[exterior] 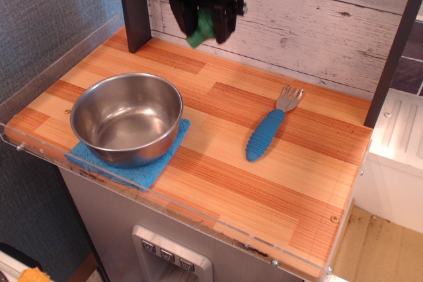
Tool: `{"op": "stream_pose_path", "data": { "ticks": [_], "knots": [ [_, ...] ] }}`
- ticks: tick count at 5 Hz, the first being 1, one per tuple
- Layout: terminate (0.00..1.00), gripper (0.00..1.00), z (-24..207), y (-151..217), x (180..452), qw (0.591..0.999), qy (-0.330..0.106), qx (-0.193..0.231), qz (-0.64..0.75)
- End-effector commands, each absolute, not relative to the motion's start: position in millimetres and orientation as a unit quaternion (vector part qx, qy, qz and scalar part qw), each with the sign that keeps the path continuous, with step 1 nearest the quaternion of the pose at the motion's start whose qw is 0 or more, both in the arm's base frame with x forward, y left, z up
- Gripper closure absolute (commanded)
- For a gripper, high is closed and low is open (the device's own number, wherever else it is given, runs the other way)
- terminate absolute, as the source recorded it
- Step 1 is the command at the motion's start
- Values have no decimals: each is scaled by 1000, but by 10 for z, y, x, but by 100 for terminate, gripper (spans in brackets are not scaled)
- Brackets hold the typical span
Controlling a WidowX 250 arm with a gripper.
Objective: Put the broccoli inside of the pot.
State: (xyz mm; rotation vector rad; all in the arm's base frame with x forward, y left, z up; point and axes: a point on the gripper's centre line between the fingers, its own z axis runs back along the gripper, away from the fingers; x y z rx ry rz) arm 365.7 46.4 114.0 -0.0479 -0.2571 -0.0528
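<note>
My black gripper [201, 30] hangs at the top of the view, in front of the white plank wall, well above the back of the wooden table. It is shut on the small bright green broccoli [201, 29], which shows between the fingers. The pot [126, 118], a round shiny steel bowl, stands empty at the front left on a blue cloth [135, 166]. The gripper is behind and to the right of the pot, far above its rim.
A fork with a blue ribbed handle [269, 130] lies right of centre. A dark post [134, 6] stands at the back left and another [395, 47] at the right. A clear plastic rim [59, 57] runs along the left and front edges.
</note>
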Motion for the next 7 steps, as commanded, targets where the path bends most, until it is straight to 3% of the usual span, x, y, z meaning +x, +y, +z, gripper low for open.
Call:
{"op": "stream_pose_path", "data": {
  "ticks": [1, 3, 4, 5, 6, 7],
  "knots": [
    [0, 100, 1441, 726, 3007, 993, -115, -4, -17],
    [0, 100, 1204, 932, 2673, 998, -55, 5, -23],
    [0, 100, 1002, 899, 2520, 999, -22, 7, -38],
    [0, 100, 939, 850, 2474, 998, -2, 17, -54],
    [0, 0, 973, 814, 2492, 998, 2, 26, -59],
    [0, 0, 1099, 763, 2530, 998, -15, 31, -60]
  ]
}}
